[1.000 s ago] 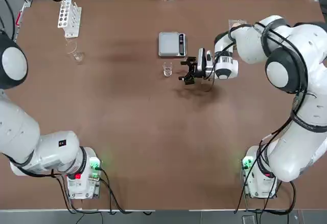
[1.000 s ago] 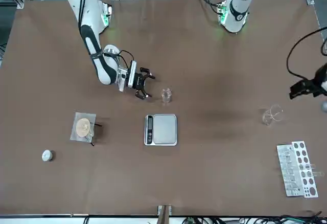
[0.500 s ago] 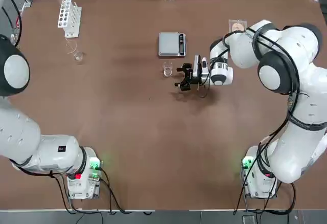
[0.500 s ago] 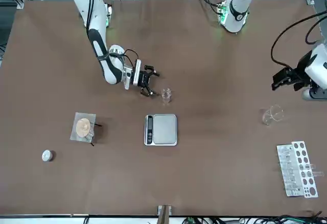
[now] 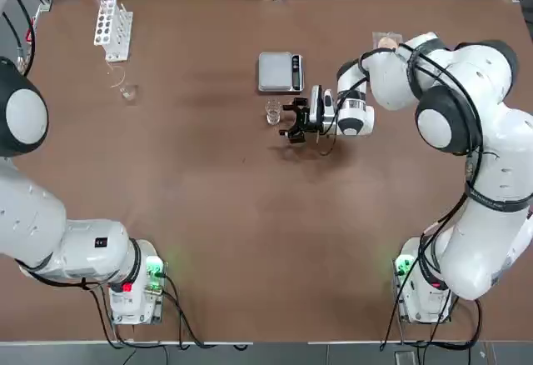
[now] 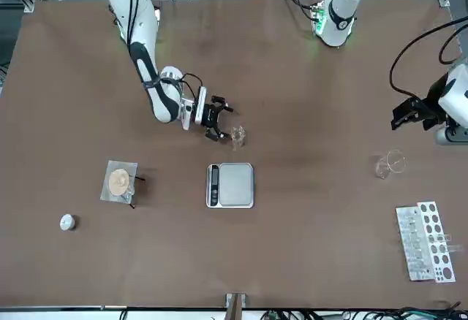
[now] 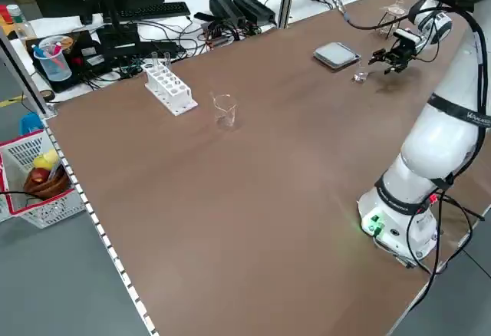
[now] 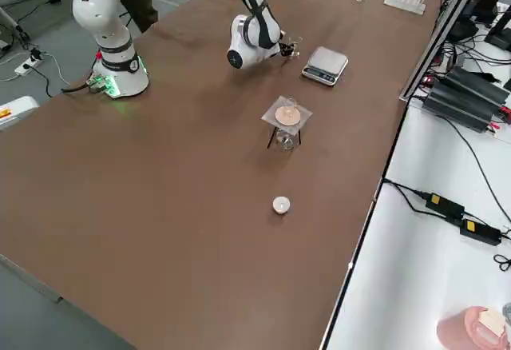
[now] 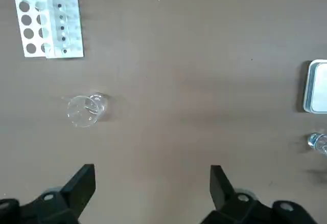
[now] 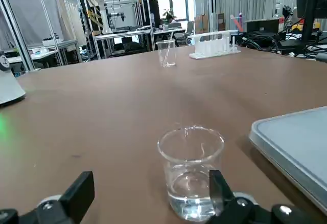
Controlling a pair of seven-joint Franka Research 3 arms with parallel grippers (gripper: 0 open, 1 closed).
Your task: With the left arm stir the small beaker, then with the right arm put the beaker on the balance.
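Note:
The small beaker (image 5: pixel 273 113) is a tiny clear glass with a little liquid, standing just in front of the balance (image 5: pixel 280 72), a flat silver scale. My right gripper (image 5: pixel 289 122) lies low and level beside it, open. In the right wrist view the small beaker (image 10: pixel 191 170) stands just ahead of my right gripper (image 10: pixel 149 185), close to one finger, with the balance's (image 10: pixel 296 142) edge beside it. My left gripper (image 6: pixel 409 112) hangs open over the table's left side. The left wrist view shows it (image 9: pixel 150 178) high above the tabletop, holding nothing.
A larger beaker (image 5: pixel 125 90) with a glass rod stands near a white test-tube rack (image 5: pixel 112 25) at the far left. A small stand with a round dish (image 6: pixel 121 183) and a white-capped bottle (image 6: pixel 67 222) sit on the right arm's side.
My right gripper has slid left along the table, close up to the small beaker. My left gripper has drawn back from above the larger beaker.

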